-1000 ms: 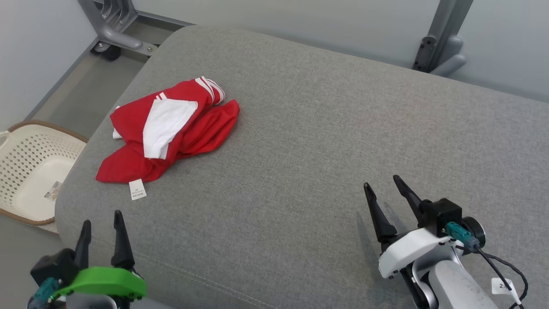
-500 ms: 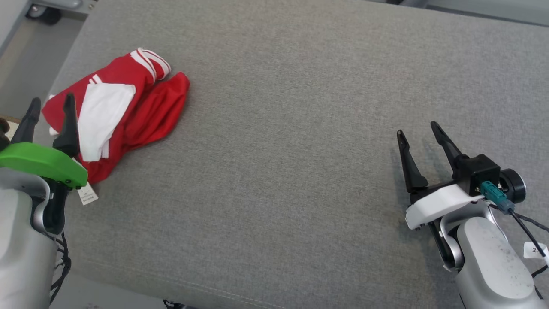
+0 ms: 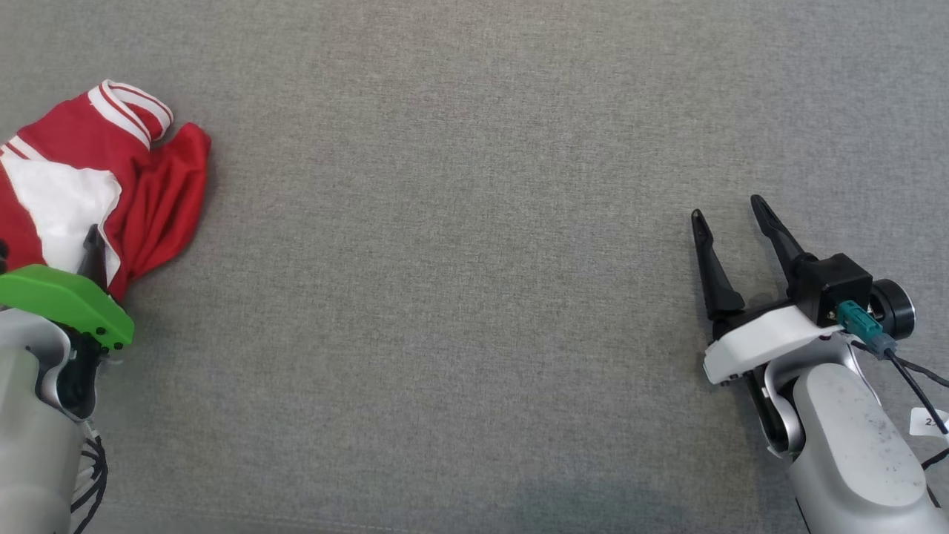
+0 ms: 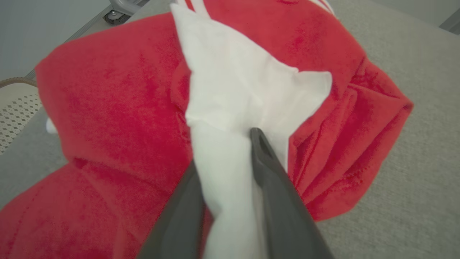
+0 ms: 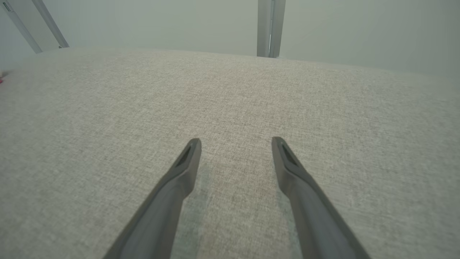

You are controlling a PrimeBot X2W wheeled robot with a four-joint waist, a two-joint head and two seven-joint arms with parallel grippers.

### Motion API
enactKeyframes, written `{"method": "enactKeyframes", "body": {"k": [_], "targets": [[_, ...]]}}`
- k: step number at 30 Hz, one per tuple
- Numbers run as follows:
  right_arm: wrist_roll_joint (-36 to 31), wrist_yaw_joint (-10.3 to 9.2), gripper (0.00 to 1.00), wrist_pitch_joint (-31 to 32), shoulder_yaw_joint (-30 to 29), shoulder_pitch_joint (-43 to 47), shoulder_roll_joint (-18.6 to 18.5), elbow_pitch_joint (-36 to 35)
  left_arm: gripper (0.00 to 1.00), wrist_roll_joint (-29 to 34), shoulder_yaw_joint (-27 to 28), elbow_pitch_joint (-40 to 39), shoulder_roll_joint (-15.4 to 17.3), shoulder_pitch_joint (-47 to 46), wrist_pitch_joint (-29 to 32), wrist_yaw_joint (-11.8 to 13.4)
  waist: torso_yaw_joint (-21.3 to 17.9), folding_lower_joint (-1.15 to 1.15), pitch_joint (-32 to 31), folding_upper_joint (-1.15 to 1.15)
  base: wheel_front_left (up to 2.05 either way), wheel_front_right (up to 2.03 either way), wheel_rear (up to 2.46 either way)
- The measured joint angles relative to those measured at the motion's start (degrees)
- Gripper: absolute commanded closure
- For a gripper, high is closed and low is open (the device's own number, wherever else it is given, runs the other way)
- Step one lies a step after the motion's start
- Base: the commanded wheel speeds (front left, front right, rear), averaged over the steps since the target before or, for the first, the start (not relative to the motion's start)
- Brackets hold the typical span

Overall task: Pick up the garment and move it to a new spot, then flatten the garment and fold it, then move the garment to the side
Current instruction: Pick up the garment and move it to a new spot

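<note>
The garment [image 3: 159,193] is a crumpled red top with a white panel and white-striped cuff, lying at the left of the grey cushion [image 3: 460,311]. My left gripper [image 3: 87,248], under its green cover, reaches into the garment's near edge. In the left wrist view the garment [image 4: 107,108] is close up, and a raised fold of its white panel sits pinched between the two fingers of my left gripper [image 4: 222,144]; the left fingertip is buried in cloth. Far to the right, my right gripper [image 3: 726,209] hovers open over bare cushion, nothing between its fingers [image 5: 235,142].
A pale perforated basket [image 4: 14,108] stands off the cushion's left side, beside a metal frame foot [image 4: 118,5]. At the back, beyond the cushion's far edge, are a grey wall and an upright metal post [image 5: 269,28]. Bare cushion lies between the two arms.
The camera has tilted down, shifting the whole picture. My left gripper has reached forward onto the garment and its fingers have narrowed on the white fold. The right gripper stays open.
</note>
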Motion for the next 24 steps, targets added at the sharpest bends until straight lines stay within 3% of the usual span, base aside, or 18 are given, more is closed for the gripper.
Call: {"method": "enactKeyframes", "body": {"k": [6,13,15,24], "targets": [[0.99,0.00,0.00,0.00,-0.92,0.29,1.58,0.13,1.00,0.41,-6.05,-6.62,1.22,-0.58,-6.78,0.00,-1.12,0.00,-1.68,0.00,0.00,0.00,0.00],[2.59,0.00,0.00,0.00,-1.70,1.66,3.44,0.34,1.00,1.86,-14.78,-19.42,1.55,-2.72,-9.27,0.00,-2.13,0.00,-5.14,0.00,0.00,0.00,0.00],[2.92,0.00,0.00,0.00,-1.99,1.82,3.96,0.24,1.00,2.02,-17.49,-22.73,0.11,-2.96,-9.42,-0.01,-3.05,0.00,-6.02,0.00,0.00,0.00,0.00],[2.96,0.00,0.00,0.00,-4.37,3.80,5.04,-0.36,1.00,4.27,-30.53,-29.85,-12.56,-3.35,-9.76,-0.01,-9.98,0.00,-8.24,0.00,0.00,0.00,0.00]]}}
